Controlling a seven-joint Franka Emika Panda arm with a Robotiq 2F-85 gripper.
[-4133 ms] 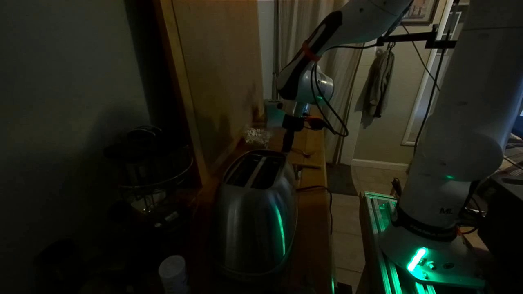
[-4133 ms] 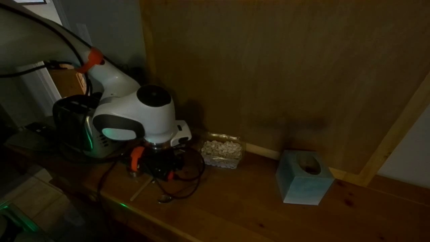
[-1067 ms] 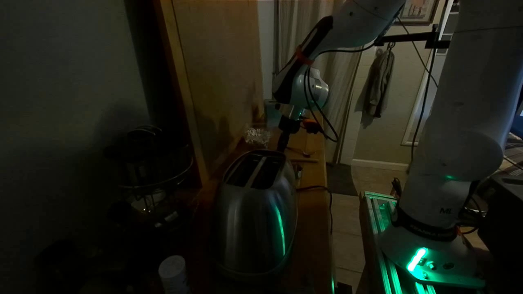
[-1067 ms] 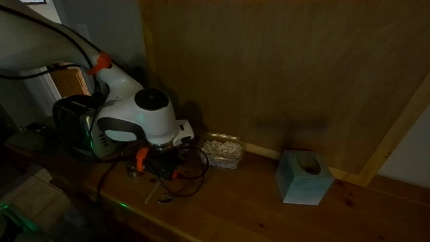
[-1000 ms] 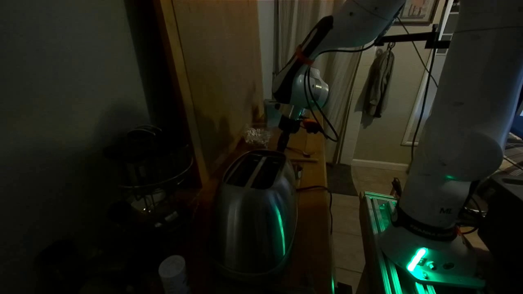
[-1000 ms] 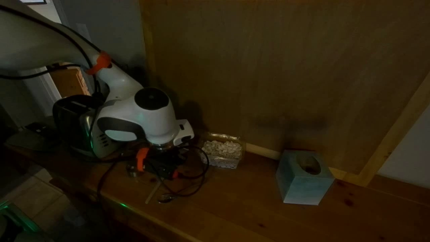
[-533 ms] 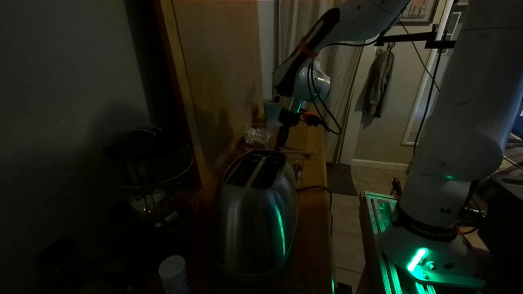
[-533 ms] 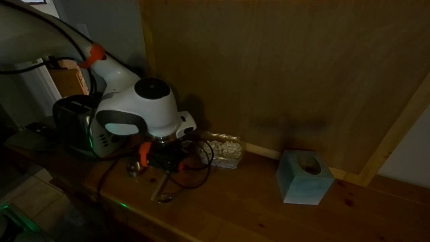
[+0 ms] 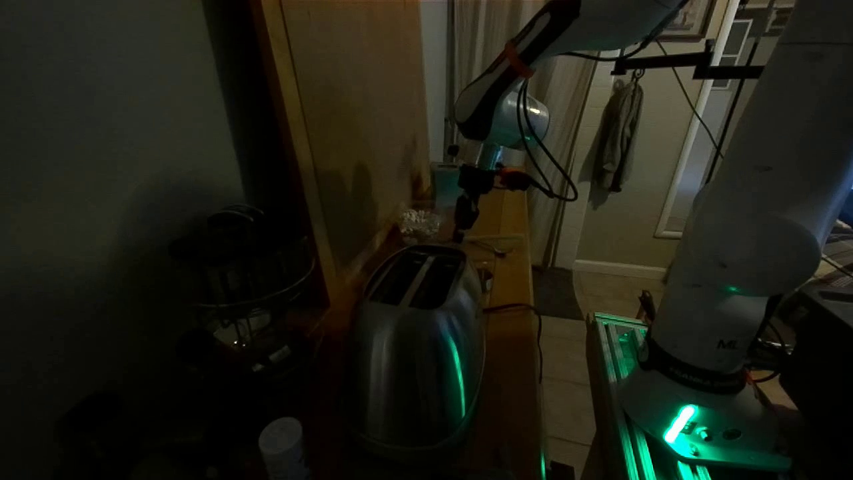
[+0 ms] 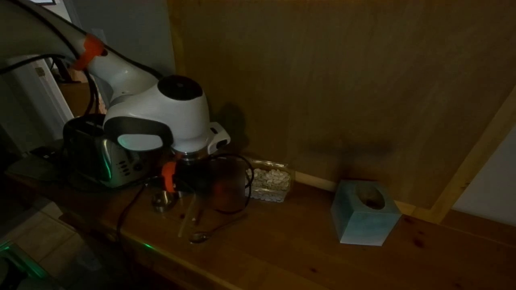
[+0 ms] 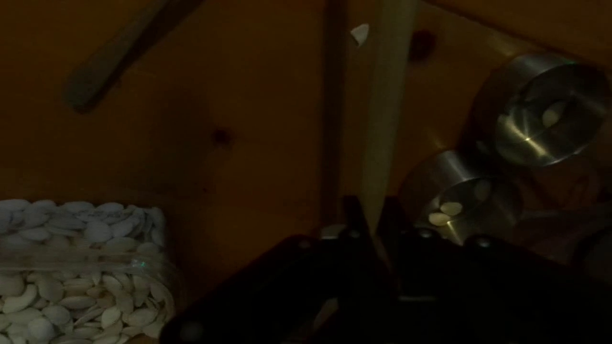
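Note:
My gripper point(image 11: 373, 206) is shut on a pale, flat wooden stick point(image 11: 389, 91), which runs away from the fingertips toward the top of the wrist view. Its shadow falls apart from it, so the stick is raised above the wooden counter. In both exterior views the stick point(image 9: 498, 237) point(image 10: 188, 217) points toward the counter's front edge. Beside the fingers stand two small metal cups point(image 11: 514, 71) point(image 11: 444, 167) with a few pale seeds inside. A clear tub of pale seeds point(image 11: 86, 282) point(image 10: 268, 181) lies on the gripper's other side. In an exterior view the gripper itself is dark and blurred.
A metal spoon point(image 10: 199, 237) lies near the stick, its handle point(image 11: 107, 67) showing in the wrist view. A steel toaster point(image 9: 416, 360) stands close to the arm. A blue tissue box point(image 10: 365, 213) sits farther along. A cord point(image 9: 516, 307) hangs over the counter edge. A wooden panel point(image 10: 342, 100) backs the counter.
Over the last half second the arm has risen, carrying the stick up with it. More of the spoon now shows in an exterior view. Earlier, the stick had shifted along the counter toward the spoon.

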